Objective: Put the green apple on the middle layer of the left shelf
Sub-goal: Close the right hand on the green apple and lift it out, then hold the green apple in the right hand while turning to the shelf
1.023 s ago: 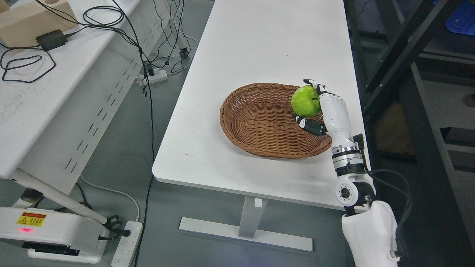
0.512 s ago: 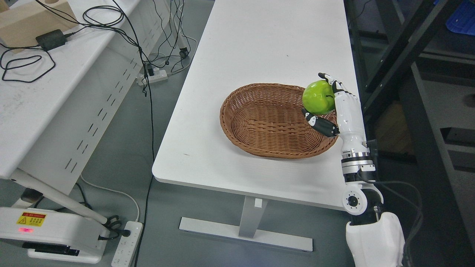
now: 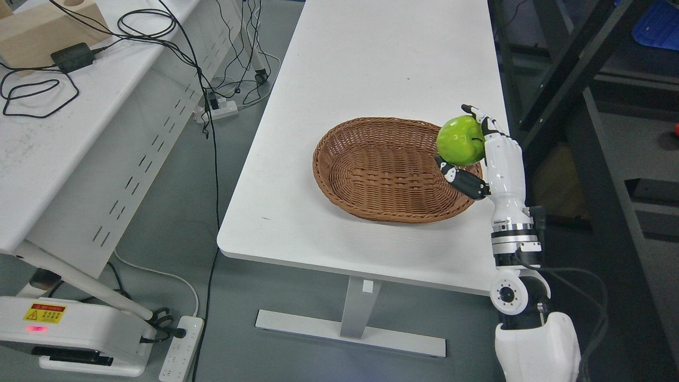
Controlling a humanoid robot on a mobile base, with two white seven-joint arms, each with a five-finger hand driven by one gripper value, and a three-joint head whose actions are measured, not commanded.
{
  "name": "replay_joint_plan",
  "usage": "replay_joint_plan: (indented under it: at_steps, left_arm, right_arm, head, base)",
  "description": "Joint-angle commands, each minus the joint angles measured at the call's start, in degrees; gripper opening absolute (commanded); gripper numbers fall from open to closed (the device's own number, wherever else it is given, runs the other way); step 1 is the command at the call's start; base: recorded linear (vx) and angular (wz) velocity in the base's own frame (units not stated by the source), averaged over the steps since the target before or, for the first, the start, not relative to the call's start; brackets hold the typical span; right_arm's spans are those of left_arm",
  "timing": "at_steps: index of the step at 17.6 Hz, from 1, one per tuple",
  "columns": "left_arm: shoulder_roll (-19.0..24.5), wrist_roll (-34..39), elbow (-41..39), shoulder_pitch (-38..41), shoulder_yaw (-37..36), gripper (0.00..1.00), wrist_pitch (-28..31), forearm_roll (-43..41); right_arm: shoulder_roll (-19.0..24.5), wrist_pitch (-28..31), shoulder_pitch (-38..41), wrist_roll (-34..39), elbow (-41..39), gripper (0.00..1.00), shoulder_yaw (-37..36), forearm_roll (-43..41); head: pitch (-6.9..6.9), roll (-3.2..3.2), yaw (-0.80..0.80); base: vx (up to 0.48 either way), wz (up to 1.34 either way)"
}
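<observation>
- the right hand (image 3: 490,159) has its fingers wrapped around the green apple (image 3: 460,140), with the fingertips (image 3: 471,110) curling over the fruit's far side and the dark thumb (image 3: 461,180) tucked under its near side.
- the apple sits in that grip above the right end of the wicker basket (image 3: 371,175), clear of the weave.
- the right arm (image 3: 517,276) rises from the lower right corner, standing nearly upright beside the near right corner of the white table (image 3: 371,63).
- the basket rests on the table toward its near right part, and nothing shows inside it.
- a dark shelf frame (image 3: 578,79) stands just right of the table.
- to the left, a second white desk (image 3: 48,138) carries black cables (image 3: 32,95) and a wooden block (image 3: 42,32).
- a power strip (image 3: 180,347) lies on the grey floor at the near left.
</observation>
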Motion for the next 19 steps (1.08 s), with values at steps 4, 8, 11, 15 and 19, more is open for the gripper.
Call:
replay_joint_plan:
  at_steps: [4,8,11,15,19]
  left_arm:
    - [1.00,0.01,-0.01,0.00,-0.10,1.00,-0.02,0.00]
    - [1.00,0.01,-0.01,0.00,0.07,1.00,-0.02,0.00]
    - [1.00,0.01,-0.01,0.00,-0.10,1.00,-0.02,0.00]
    - [1.00,0.01,-0.01,0.00,0.07,1.00,-0.02,0.00]
    - [1.00,0.01,-0.01,0.00,0.07,1.00,-0.02,0.00]
  right_arm:
    - [0.52,-0.07,0.72,0.03,-1.81,0.00,-0.47,-0.04]
    - [0.52,-0.07,0.72,0.03,-1.81,0.00,-0.38,-0.04]
    - [0.61,-0.07,0.80,-0.06,-1.81,0.00,-0.38,-0.04]
    - [1.23,-0.07,0.89,-0.15,-1.98,0.00,-0.56,-0.04]
    - [1.49,-0.50,1.77,-2.08,-3.47,0.00,-0.65,-0.04]
  head:
    - [0.00,0.00,0.00]
    - [0.00,0.00,0.00]
    - [0.00,0.00,0.00]
    - [0.00,0.00,0.00]
    - [0.00,0.00,0.00]
  base:
    - [-0.055,-0.04]
    - [-0.091,-0.01]
    - [-0.110,0.00]
    - [-0.118,-0.06]
    - [-0.108,0.01]
